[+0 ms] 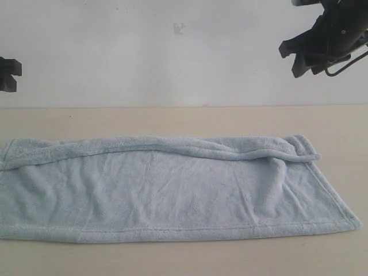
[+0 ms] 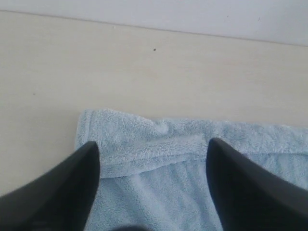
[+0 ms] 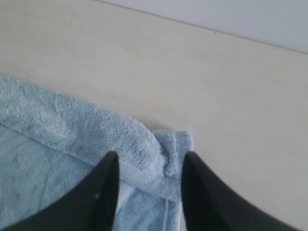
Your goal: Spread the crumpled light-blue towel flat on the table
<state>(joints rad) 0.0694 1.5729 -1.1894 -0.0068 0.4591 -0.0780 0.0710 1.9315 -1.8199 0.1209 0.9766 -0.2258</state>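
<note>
The light-blue towel (image 1: 172, 190) lies spread across the beige table (image 1: 172, 118), with its far long edge folded over toward the front as a thick rolled band. My left gripper (image 2: 153, 147) hangs open above the towel's (image 2: 192, 163) far left corner, touching nothing. In the exterior view only a dark bit of that left gripper (image 1: 8, 73) shows at the left edge. High at the upper right, my right gripper (image 1: 299, 60) is open; in its wrist view the right gripper (image 3: 149, 161) looks down on the bunched far right corner of the towel (image 3: 86, 130). No white label shows.
A pale wall (image 1: 172, 52) rises behind the table's far edge. Bare tabletop (image 3: 231, 96) stretches beyond the towel on the far side and a narrow strip lies along the front.
</note>
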